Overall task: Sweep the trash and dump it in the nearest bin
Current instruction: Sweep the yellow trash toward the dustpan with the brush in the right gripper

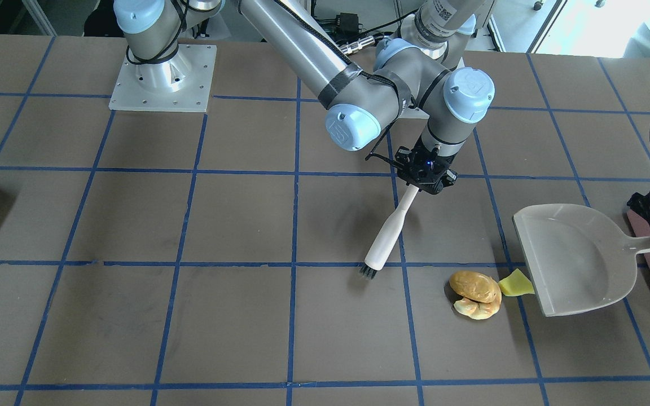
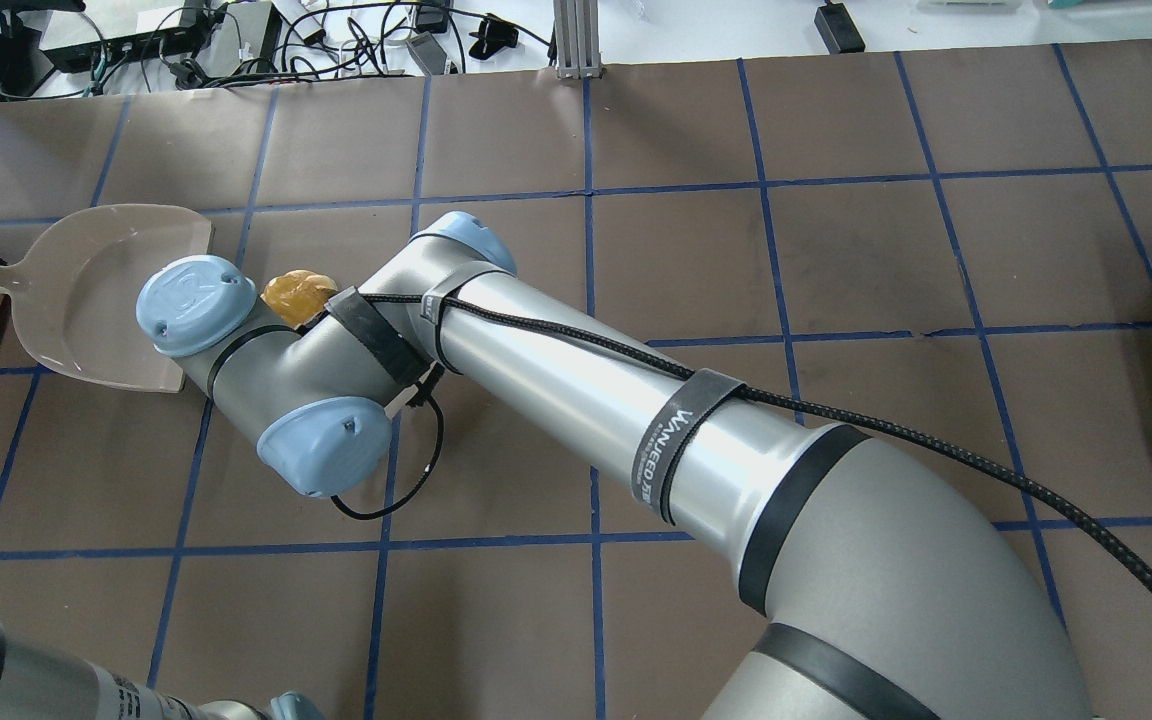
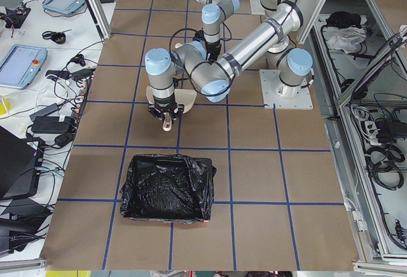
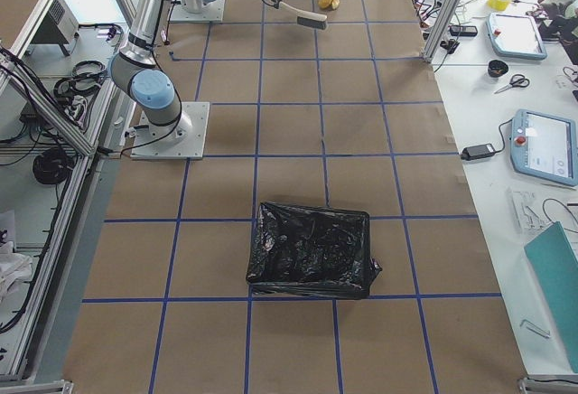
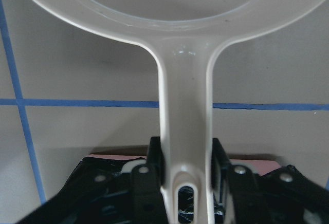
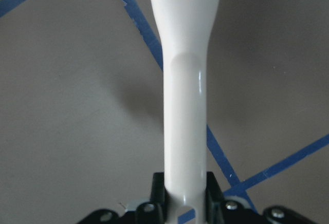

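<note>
Trash (image 1: pixel 482 299) lies in a tight cluster on the desk (image 1: pixel 133 316), in the robot's left half, between the brush and the dustpan. The right arm (image 2: pixel 576 400), the largest thing over the desk, reaches across from the robot's right into that half, its wrist pointing down. The left arm (image 3: pixel 159 77) stands near the desk's left end. The bin (image 3: pixel 202 191), salmon-pink under a crinkly black bag, sits at that end, just beyond the dustpan's handle. The dustpan (image 1: pixel 579 259) has its open lip turned toward the cluster. The left pincer (image 5: pixel 186 162) is clamped on the end of its handle, one finger on each side. The brush (image 1: pixel 390 231) hangs tilted, its dark bristles low by a blue tape line and apart from the cluster. The right pincer (image 6: pixel 186 188) is closed tight on the top of its white handle. The golden-brown lump (image 1: pixel 474 286) rests against the pale croissant-shaped piece (image 1: pixel 478 310). The yellow sponge wedge (image 1: pixel 515 283) lies just beside the lump, its far corner at the dustpan's lip.
</note>
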`<state>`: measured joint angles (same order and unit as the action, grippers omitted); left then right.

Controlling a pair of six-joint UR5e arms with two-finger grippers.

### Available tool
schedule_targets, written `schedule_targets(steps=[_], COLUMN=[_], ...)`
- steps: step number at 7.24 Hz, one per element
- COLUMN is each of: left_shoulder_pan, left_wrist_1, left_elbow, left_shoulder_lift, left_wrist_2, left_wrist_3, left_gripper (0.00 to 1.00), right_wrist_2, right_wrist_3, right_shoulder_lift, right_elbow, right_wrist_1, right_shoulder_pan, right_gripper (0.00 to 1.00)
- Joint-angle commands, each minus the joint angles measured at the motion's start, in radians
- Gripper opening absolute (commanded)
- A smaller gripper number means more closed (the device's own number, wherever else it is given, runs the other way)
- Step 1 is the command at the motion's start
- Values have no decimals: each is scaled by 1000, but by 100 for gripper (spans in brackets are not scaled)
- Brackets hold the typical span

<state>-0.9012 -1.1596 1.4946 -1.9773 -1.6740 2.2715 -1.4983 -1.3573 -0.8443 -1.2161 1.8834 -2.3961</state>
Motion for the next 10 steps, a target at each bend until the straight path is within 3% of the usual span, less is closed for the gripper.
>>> schedule_targets(steps=[1,3,7,10], left_shoulder_pan=[57,56,27,-12], left_wrist_1=[58,78,75,55], left_elbow=[-42,-68,-68,-60], left_shoulder_lift=[-92,-150,-173,-175], left_wrist_2=[0,-4,-12,-15], left_wrist_3=[91,85,-52,-46], left_gripper=[0,0,0,0], right_wrist_2=[6,4,24,30], right_wrist_3=[0,-15,-31,-42], right_shoulder_lift=[17,92,137,203], right_elbow=[25,134,228,334], right_wrist_1=[3,-50,-53,-64], right_shoulder_pan=[0,0,0,-6], right_gripper=[0,0,0,0])
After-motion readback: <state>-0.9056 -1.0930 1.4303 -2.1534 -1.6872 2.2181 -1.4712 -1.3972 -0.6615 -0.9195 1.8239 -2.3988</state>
